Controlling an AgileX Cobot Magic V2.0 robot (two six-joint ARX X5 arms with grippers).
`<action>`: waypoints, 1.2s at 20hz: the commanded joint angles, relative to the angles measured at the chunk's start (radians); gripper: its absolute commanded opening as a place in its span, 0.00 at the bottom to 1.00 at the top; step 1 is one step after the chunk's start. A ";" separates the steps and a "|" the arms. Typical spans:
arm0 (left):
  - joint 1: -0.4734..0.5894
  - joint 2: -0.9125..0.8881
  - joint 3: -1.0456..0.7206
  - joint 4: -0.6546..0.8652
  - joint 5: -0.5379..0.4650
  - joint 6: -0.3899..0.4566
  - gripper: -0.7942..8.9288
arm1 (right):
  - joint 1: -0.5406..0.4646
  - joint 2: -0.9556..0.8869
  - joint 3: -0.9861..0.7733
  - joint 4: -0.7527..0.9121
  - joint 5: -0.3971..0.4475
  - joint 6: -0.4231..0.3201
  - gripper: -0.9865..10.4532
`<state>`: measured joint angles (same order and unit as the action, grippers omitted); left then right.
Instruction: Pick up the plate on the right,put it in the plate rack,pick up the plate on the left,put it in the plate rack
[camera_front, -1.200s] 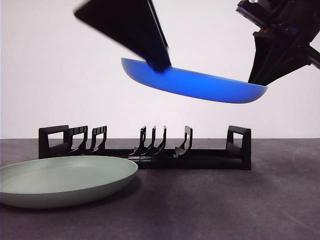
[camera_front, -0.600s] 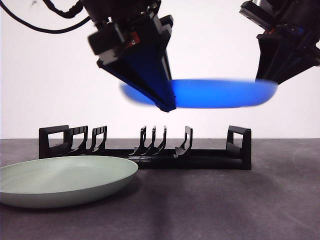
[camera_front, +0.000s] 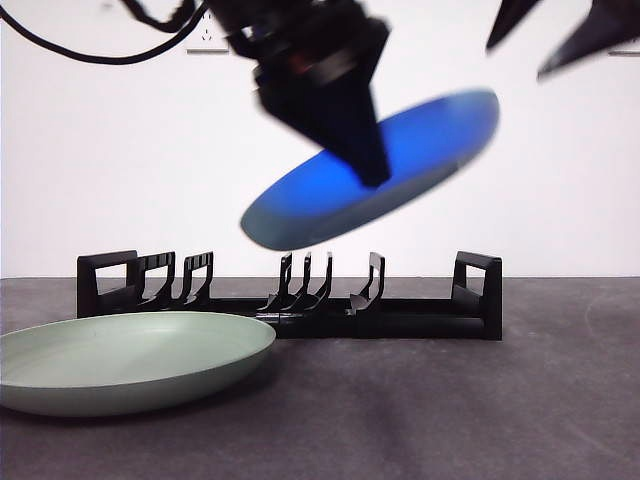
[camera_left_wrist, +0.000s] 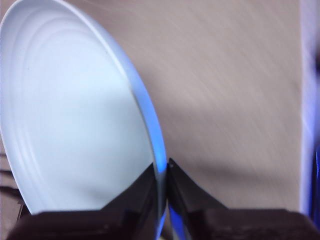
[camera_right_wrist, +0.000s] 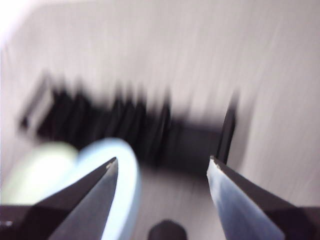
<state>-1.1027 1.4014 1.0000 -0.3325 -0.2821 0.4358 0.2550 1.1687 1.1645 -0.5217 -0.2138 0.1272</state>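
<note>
Left gripper (camera_left_wrist: 161, 172) clamped on the rim of the blue plate (camera_front: 375, 170), which hangs tilted in front of the rack (camera_front: 290, 296), open table straight below the jaws; right gripper (camera_right_wrist: 162, 167) empty, jaws apart, off high to the side.

A dark grey, faintly mottled tabletop (camera_front: 450, 400) runs back to a plain white wall (camera_front: 120, 150).

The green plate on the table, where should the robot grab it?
Probably by its rim. The green plate lies flat, face up, on the table, so its raised thin edge is the only part fingers could close on. The edge nearest the plate rack looks crowded, so coming down from above on an open side seems best.
</note>
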 joint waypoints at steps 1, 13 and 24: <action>0.057 -0.009 0.002 0.099 0.000 -0.212 0.07 | 0.001 -0.048 0.004 0.075 0.060 0.011 0.35; 0.585 -0.127 0.002 0.299 0.547 -0.630 0.07 | 0.001 -0.097 0.004 0.074 0.090 0.011 0.33; 0.815 -0.109 0.002 0.337 0.783 -0.650 0.07 | 0.001 -0.095 0.004 0.044 0.090 0.010 0.33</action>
<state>-0.2977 1.2804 1.0000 -0.0048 0.4763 -0.2111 0.2550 1.0695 1.1702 -0.4793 -0.1268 0.1314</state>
